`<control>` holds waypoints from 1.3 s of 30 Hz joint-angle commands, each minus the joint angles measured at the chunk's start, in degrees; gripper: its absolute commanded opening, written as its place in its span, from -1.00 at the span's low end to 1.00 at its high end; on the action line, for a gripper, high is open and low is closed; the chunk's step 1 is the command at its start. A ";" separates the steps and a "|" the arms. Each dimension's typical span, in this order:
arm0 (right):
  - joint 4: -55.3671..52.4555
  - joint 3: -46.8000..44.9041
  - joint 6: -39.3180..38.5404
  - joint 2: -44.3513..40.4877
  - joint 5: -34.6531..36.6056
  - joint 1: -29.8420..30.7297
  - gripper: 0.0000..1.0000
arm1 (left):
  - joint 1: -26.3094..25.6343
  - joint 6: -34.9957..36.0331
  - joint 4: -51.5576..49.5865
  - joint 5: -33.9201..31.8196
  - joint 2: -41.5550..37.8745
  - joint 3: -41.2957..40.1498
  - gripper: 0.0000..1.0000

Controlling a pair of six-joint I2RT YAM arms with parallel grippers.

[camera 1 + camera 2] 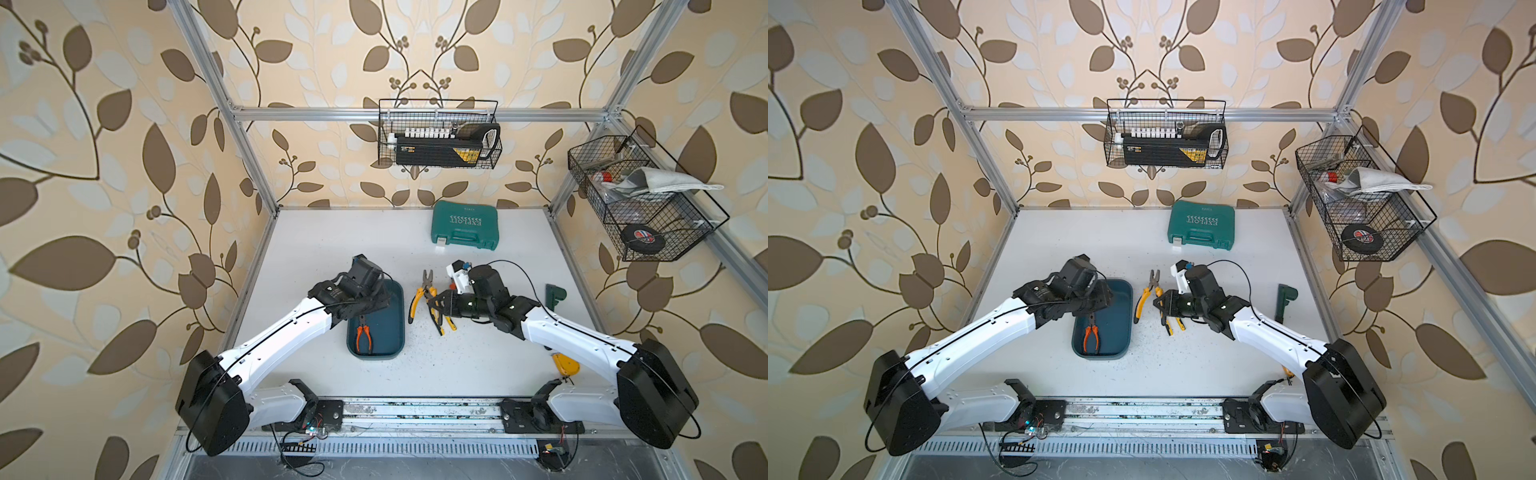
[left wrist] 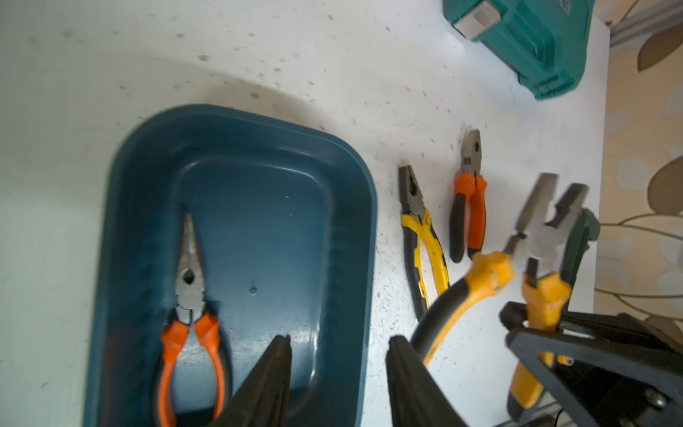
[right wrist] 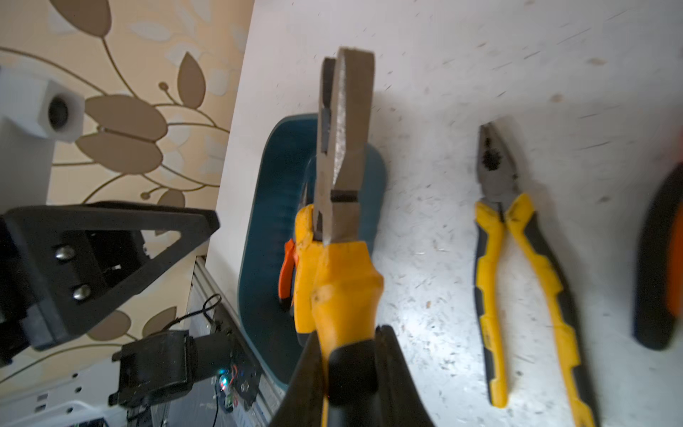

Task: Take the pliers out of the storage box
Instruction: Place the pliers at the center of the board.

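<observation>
So the big white speckled worktop [image 1: 332, 245] has the shallow dark teal-blue plastic storage box [image 1: 388, 328] sitting in front of the left arm, with its long side running away from the robot. It's down to one tool, the long-nosed pliers with orange-and-black handles [image 1: 363, 338]. They lie flat on the box floor along its long axis, close to the wall on the robot's left. The nose points at the far end and the handles at the near end. The left fingers [image 2: 271, 380] hover over the far half of the box, partly open with nothing between them. From there the pliers sit back toward the robot and a bit to its left, roughly in line with the arm. I'd say that arm is the obvious one for the job, and the coming move looks like a short pull back plus a drop onto the handles or the pivot. The right fingers [image 3: 397, 384] are busy, clamped on one handle of the yellow-orange pliers with black grips [image 3: 343, 258] out over the worktop beside the box. Those aren't touching down yet. The yellow-and-black combination pliers [image 2: 421, 236] and the shorter orange-and-black pliers [image 2: 469, 214] already lie side by side on the worktop between the box and the right arm.
</observation>
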 commanded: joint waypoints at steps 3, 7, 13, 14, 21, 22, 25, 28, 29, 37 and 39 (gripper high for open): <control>-0.65 3.40 -2.61 2.16 -2.88 -5.57 -1.00 | 1.07 0.29 0.23 4.33 -1.24 -1.93 -0.09; 1.27 7.45 -2.45 9.76 -4.28 -7.78 -1.00 | 1.06 -0.20 0.75 5.52 0.09 -2.39 -0.12; 0.37 18.07 -3.01 22.53 -2.77 -8.14 -1.00 | 1.04 -0.36 0.86 5.50 -0.89 -3.59 -0.13; -0.48 20.54 -3.22 25.16 -2.60 -8.14 -1.00 | 1.00 -0.25 0.62 5.20 -1.24 -3.69 -0.13; -3.84 34.16 -3.39 38.06 -3.70 -8.13 -1.00 | 1.05 0.34 -0.98 3.61 -3.70 -4.50 -0.13; -4.52 35.73 -3.54 39.13 -3.65 -8.16 -1.00 | 1.04 0.47 -1.13 3.37 -3.92 -4.64 -0.12; -7.31 40.76 -4.27 42.69 -3.38 -8.13 -1.00 | 1.13 0.76 -1.28 2.88 -4.52 -5.24 -0.12; -10.64 45.45 -5.14 46.34 -3.23 -8.14 -1.00 | 1.13 0.87 -1.28 2.59 -4.81 -5.69 -0.12; -11.70 46.83 -5.55 47.54 -3.21 -8.19 -1.00 | 1.09 0.89 -1.24 2.62 -4.89 -5.86 -0.12; -16.08 51.98 -8.40 52.43 -1.89 -8.23 -1.00 | 1.13 0.67 -0.65 2.92 -4.90 -6.76 -0.13; -16.43 52.44 -8.83 52.87 -1.91 -8.32 -1.00 | 1.13 0.58 -0.56 3.03 -4.88 -6.77 -0.13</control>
